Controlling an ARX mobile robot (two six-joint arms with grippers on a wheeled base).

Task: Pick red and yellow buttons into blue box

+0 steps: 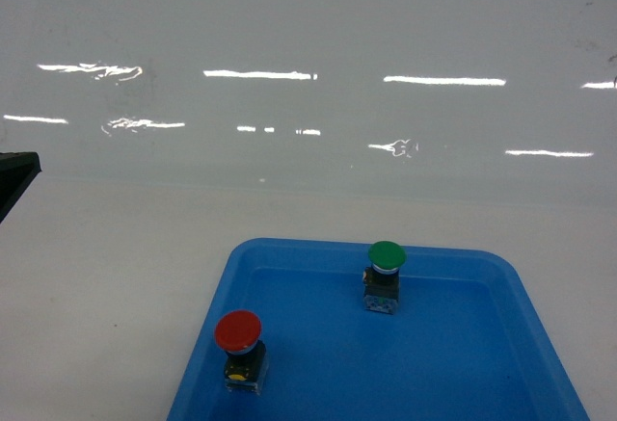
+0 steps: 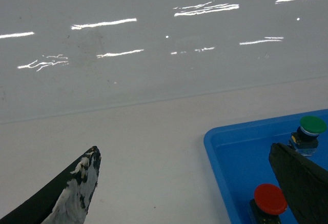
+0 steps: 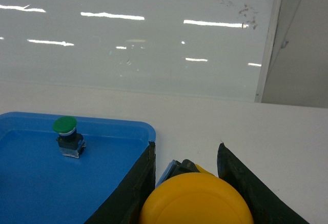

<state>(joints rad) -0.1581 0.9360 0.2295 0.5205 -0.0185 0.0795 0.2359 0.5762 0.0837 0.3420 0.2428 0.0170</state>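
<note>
My right gripper (image 3: 185, 175) is closed around the yellow button (image 3: 196, 201), whose round cap fills the bottom of my right wrist view between the two dark fingers (image 3: 134, 188), raised just beyond the right-hand rim of the shallow blue tray (image 3: 128, 127). My head camera does not show this gripper at all. The red button (image 1: 239, 336) stands upright inside the tray near its front left corner, on its black-and-silver base, and the green button (image 1: 385, 272) stands upright farther back, nearer the tray's middle; the two are well apart. The tray itself rests on the white tabletop (image 1: 106, 276), in front of a glossy pale wall (image 1: 308, 55) streaked with light reflections. My left gripper (image 2: 187, 183) hangs with its fingers spread wide and nothing between them, over the tabletop at the tray's left edge (one finger (image 2: 77, 188) is smeared with white, the other overlaps the tray beside the red button). In the head view only a dark sliver shows at the left edge, which I cannot identify. The blue box, that same tray, appears in all of my three views.
</note>
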